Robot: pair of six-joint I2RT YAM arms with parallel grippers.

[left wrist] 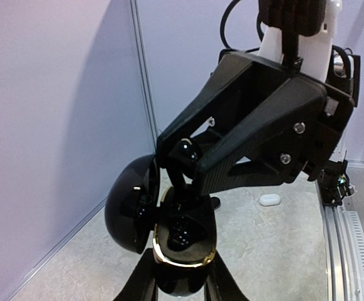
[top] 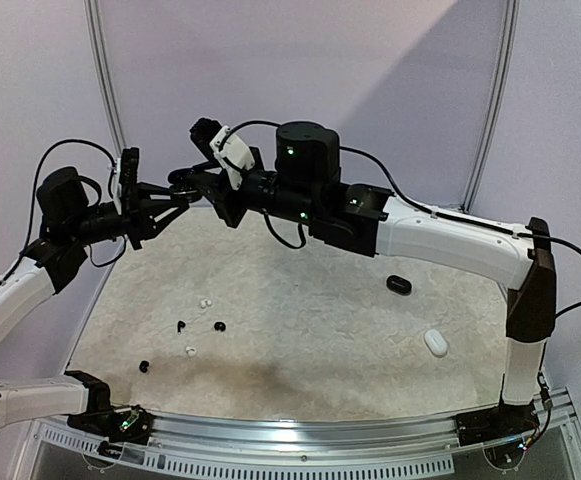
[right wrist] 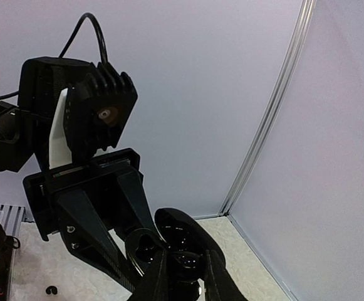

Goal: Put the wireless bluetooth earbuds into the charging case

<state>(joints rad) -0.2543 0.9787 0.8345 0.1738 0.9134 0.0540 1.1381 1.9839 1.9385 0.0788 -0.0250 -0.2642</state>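
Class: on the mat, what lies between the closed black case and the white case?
Nothing; the top view shows bare mat between the closed black case and the white case.

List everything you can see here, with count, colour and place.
open case: one, black with gold rim, in the air in left gripper
earbud: one, black, at right gripper tips above open case
black earbuds: three, loose on mat, near left
white earbuds: two, among the black ones
black case: one, closed, mat's right side
white case: one, closed, nearer than black case
mat: one, off-white, speckled
left gripper: black, shut on open case
right gripper: black, part open
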